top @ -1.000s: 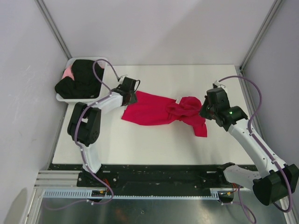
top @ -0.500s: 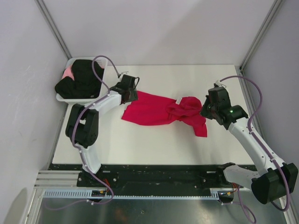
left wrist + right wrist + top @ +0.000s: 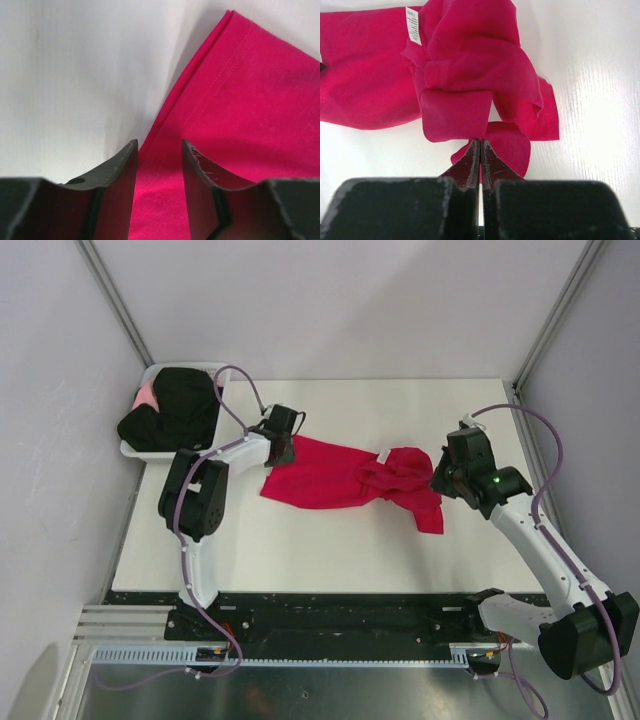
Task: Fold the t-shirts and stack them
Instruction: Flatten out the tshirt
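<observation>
Right wrist view: the white neck label [image 3: 413, 25] on the red t-shirt [image 3: 470, 65] carries small dark print, too fine to read. The shirt is soft, matte knit cloth. This end of it is bunched into loose overlapping folds, and one rounded flap hangs toward the camera. The right gripper [image 3: 480, 142] has its two dark fingers pressed together. A thin sliver of red shows in the seam between them, but it is only the cloth on the table behind them.

In the left wrist view, the other end of the shirt lies flat and smooth on the white table [image 3: 65, 75]. A straight hem with a neat row of stitching runs along its edge. The left gripper [image 3: 159, 145] is spread apart, and red cloth lies in the gap between its black, slightly scuffed fingers. I can't tell whether either one is touching the cloth.

From the top camera, the red t-shirt [image 3: 330, 475] stretches across the middle of the table [image 3: 300, 540] between the left gripper [image 3: 288, 450] and the right gripper [image 3: 437, 475]. It is flat on the left and crumpled on the right. The black t-shirts [image 3: 175, 410] are heaped in a white plastic basket [image 3: 135, 451] at the far left corner, well apart from the red one.
</observation>
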You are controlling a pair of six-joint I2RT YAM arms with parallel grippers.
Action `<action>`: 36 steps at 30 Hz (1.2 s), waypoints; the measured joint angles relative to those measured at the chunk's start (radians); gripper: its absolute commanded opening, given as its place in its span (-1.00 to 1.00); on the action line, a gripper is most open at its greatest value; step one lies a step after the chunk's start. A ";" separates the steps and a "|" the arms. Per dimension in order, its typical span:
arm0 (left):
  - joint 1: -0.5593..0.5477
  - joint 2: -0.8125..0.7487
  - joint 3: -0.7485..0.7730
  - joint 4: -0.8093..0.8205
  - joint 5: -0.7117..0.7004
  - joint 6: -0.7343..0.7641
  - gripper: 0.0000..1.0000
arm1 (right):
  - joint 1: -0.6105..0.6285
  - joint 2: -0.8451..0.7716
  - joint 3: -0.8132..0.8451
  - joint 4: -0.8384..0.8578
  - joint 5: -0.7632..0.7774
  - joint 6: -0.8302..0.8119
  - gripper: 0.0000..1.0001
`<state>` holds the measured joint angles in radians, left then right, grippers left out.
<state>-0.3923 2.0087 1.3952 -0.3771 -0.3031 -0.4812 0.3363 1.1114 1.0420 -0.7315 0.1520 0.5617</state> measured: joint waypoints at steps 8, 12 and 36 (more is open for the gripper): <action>-0.002 -0.006 0.000 -0.008 -0.001 -0.006 -0.97 | -0.019 0.031 -0.003 0.024 -0.007 -0.012 -1.00; -0.003 -0.043 0.000 -0.020 -0.001 0.001 -1.00 | -0.060 0.077 -0.003 0.064 -0.039 -0.014 -1.00; 0.042 -0.457 0.352 -0.047 -0.061 0.084 -1.00 | -0.413 0.357 0.787 0.090 -0.222 0.038 -1.00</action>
<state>-0.3508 1.5513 1.7470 -0.4236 -0.3637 -0.3977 -0.0765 1.4689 1.8286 -0.6411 -0.0704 0.5999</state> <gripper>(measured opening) 0.004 0.010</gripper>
